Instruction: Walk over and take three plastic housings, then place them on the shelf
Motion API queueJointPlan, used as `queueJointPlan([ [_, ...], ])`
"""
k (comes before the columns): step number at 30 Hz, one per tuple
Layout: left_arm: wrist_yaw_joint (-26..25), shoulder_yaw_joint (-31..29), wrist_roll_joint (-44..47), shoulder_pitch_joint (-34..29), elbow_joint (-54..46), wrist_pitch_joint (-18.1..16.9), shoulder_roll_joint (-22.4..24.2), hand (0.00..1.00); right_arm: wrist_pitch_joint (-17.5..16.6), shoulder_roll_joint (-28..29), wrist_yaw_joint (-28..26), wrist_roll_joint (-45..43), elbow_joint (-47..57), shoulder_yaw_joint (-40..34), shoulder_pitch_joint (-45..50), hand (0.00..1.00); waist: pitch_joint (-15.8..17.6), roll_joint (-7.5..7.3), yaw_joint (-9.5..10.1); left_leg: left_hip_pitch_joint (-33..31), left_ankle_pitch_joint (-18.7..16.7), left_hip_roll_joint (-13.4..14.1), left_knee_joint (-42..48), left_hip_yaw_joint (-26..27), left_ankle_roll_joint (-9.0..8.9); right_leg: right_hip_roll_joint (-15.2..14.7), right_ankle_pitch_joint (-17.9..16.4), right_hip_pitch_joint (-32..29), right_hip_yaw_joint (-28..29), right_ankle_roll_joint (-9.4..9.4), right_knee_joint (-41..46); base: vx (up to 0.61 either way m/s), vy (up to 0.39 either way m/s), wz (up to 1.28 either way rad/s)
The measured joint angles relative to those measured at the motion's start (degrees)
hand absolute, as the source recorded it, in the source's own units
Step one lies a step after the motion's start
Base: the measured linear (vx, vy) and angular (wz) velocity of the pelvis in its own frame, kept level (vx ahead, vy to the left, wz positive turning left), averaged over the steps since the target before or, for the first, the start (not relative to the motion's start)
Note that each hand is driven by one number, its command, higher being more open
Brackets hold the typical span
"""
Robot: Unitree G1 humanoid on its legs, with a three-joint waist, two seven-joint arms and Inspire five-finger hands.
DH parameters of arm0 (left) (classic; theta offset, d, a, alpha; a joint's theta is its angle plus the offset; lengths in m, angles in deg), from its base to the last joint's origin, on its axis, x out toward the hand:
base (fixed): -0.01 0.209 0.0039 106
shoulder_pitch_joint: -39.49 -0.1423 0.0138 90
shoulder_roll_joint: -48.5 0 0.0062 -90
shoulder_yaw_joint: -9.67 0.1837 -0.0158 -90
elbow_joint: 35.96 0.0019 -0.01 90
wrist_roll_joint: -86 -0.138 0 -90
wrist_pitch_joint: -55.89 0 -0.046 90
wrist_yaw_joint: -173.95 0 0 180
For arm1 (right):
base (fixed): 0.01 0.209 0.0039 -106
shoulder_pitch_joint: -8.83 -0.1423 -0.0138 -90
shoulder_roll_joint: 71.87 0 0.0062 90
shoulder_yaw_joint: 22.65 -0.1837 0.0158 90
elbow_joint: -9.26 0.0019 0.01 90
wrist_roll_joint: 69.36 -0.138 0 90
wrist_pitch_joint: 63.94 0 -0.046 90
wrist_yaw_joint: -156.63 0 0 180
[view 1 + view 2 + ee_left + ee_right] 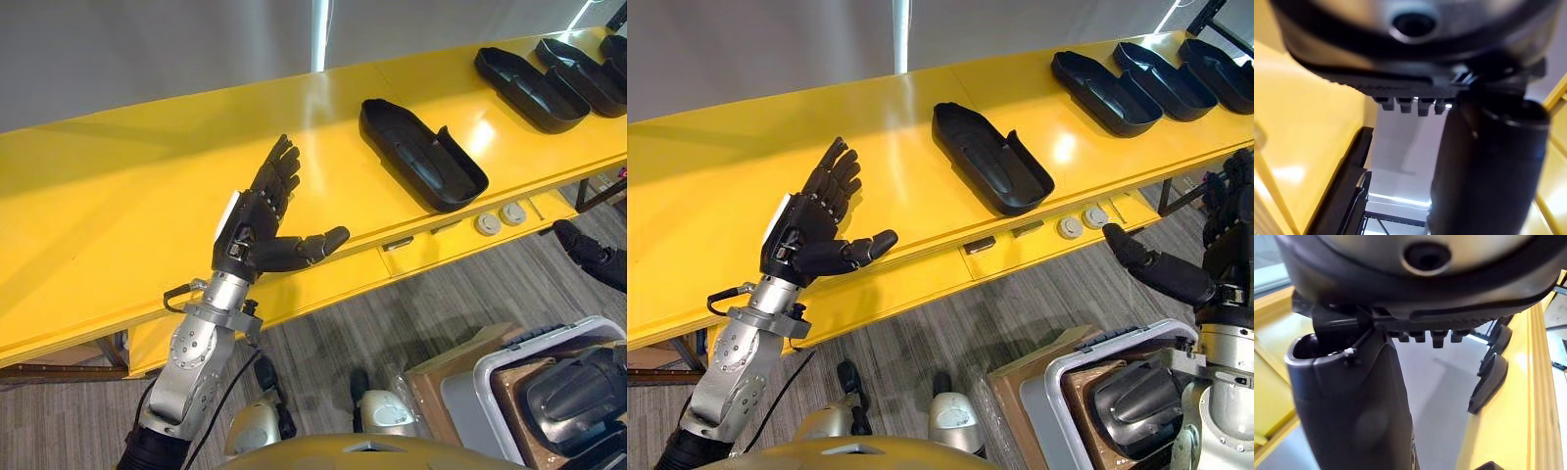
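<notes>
The long yellow table [118, 176] is the biggest thing. Black housings [1105, 90] lie on it in a row, open side up, so I think a hand could grip a rim. The nearest housing [421, 154] sits by the front edge. None is picked up yet. The left hand [257, 220] floats over the table's front edge, left of that housing, spread wide and empty. The right hand [1223, 245] is off the table, wide open too. Both look ready to grab.
</notes>
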Motion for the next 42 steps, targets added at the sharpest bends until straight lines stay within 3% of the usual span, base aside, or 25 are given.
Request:
queueJointPlan([
  [9,-1.2,0.2,0.2,0.1,1.0,0.0,-0.8,1.0,-0.6,0.0,2.4,4.8,-2.0,6.8,-1.6,1.0,0.2,-0.1,0.53,-2.4,0.6,-0.1,0.2,-0.7,0.3,0.0,0.1,-2.0,-0.5,0.04,0.3,0.0,0.029,0.06],
  [14,-1.7,-0.4,0.3,2.5,1.0,-0.8,-1.2,1.0,0.2,0.0,6.9,6.9,-6.2,9.3,-6.7,1.0,2.7,-0.2,1.9,-3.6,1.1,-0.3,0.2,-2.1,0.39,-0.1,-0.2,-3.0,-1.9,-0.53,1.8,0.0,0.023,0.15],
  [21,-1.6,-1.3,0.3,4.5,1.0,-1.7,-1.3,1.0,1.2,-0.2,9.3,9.1,-9.3,9.6,-11.1,1.0,5.0,0.25,2.92,-4.5,1.4,-0.5,0.3,-3.4,0.24,-0.2,-1.0,-4.0,-3.1,-1.38,3.2,0.02,0.014,0.08],
  [31,-1.7,-5.0,0.3,5.0,0.9,-1.7,-1.3,1.0,3.4,-0.5,9.7,9.2,-10.5,9.7,-15.1,1.0,8.6,0.48,3.03,-5.1,1.5,-0.4,0.3,-4.0,0.1,-0.3,-2.5,-5.4,-3.5,-1.72,5.5,0.01,-0.002,0.03],
  [42,-2.1,-6.2,0.0,6.5,0.9,-1.7,-1.1,1.0,3.7,-0.5,8.4,9.0,-14.7,12.3,-19.4,1.0,10.1,0.82,3.14,-5.4,1.7,-0.4,0.3,-5.0,0.0,-0.4,-3.4,-5.9,-4.4,-2.07,6.8,0.01,-0.004,0.03],
])
